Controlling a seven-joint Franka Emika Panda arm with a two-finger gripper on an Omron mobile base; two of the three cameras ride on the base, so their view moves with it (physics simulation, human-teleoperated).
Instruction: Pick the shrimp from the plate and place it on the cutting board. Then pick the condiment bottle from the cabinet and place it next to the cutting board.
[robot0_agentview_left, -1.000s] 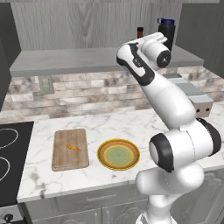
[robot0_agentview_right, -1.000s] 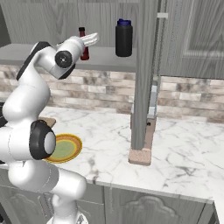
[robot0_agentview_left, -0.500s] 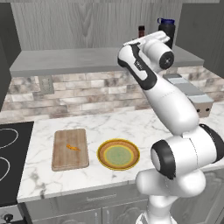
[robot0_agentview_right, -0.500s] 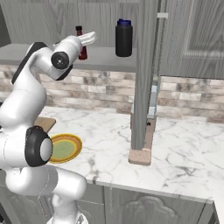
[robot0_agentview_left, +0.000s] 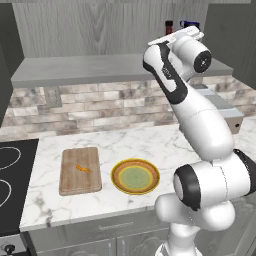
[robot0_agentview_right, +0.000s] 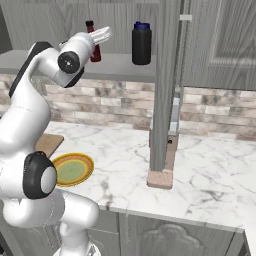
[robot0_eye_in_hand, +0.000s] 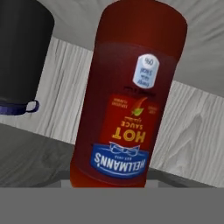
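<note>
With the shrimp (robot0_agentview_left: 83, 168) lying on the cutting board (robot0_agentview_left: 79, 170), I judge the bottle step in hand. The condiment bottle (robot0_eye_in_hand: 127, 96) is off the cabinet (robot0_agentview_left: 90, 70), held in the gripper (robot0_agentview_right: 102, 34). Next I must keep the hold, then place it next to the cutting board.

condiment bottle (robot0_eye_in_hand: 127, 96) cap hidden at hand view's bottom edge; tool fingertips in front of it

A black bottle (robot0_agentview_right: 142, 43) stood on the shelf near the sauce bottle (robot0_agentview_right: 94, 46), leaving a gap between them.
</note>
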